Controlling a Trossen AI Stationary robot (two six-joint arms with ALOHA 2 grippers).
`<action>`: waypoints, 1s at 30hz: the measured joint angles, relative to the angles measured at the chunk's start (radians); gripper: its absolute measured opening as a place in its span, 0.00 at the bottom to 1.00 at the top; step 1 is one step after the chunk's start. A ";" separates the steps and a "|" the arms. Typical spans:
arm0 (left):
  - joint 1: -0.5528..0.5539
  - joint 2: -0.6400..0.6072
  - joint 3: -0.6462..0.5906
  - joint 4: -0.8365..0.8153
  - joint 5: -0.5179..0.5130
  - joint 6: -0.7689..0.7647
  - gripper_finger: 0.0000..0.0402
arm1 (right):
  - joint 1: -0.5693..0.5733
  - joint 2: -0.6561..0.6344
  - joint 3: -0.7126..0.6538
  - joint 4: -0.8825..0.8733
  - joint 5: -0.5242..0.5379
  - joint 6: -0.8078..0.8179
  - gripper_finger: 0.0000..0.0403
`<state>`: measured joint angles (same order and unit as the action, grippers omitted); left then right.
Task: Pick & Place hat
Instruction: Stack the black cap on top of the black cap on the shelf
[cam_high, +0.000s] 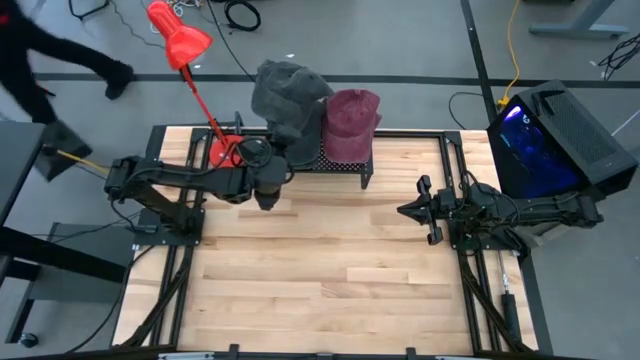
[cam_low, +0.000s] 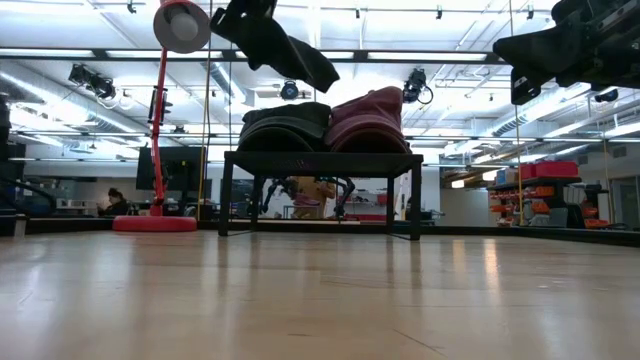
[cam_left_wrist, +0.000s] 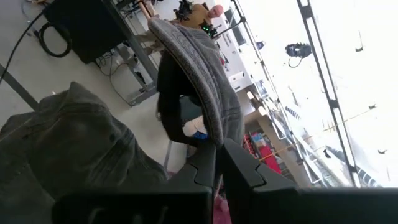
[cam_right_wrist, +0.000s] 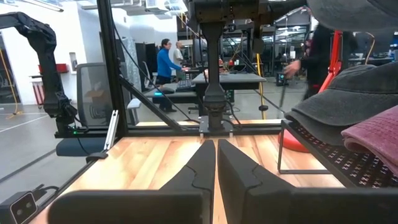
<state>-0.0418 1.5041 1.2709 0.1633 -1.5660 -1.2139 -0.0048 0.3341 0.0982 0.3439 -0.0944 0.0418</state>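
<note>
**Holding a dark grey hat aloft over the rack's left end**

Left hand (cam_high: 268, 196) has its fingers pinched together on the brim of a dark grey hat (cam_high: 285, 95). The low view shows that hat (cam_low: 275, 40) hanging high in the air, well clear above the rack (cam_low: 320, 160).

Two more hats rest on the rack, touching side by side: a second grey hat (cam_low: 285, 125) on the left, a maroon hat (cam_high: 350, 120) on the right. In the high view the lifted hat covers most of the grey one beneath it.

The rack stands at the table's (cam_high: 330, 280) far edge, centred. A red lamp (cam_high: 185, 50) has its base just beside the rack's left end, close to the left arm; tight there.

Right hand (cam_high: 428, 212) hovers near the right edge, well apart from the rack, fingers together with nothing between them.

The whole near half of the table is bare wood, open between both arms. Black frame rails run along the left and right edges.
</note>
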 joint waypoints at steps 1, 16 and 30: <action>0.000 0.004 0.000 0.004 -0.001 -0.001 0.03 | 0.000 0.000 0.000 0.000 0.000 0.000 0.06; 0.023 0.083 0.000 0.120 -0.005 -0.039 0.05 | 0.000 0.000 0.000 -0.001 0.000 0.000 0.06; 0.052 0.082 0.000 0.112 -0.005 -0.031 0.05 | 0.000 0.000 0.000 -0.001 0.000 0.000 0.06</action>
<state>0.0100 1.5860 1.2705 0.2751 -1.5706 -1.2445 -0.0048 0.3340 0.0982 0.3432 -0.0944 0.0418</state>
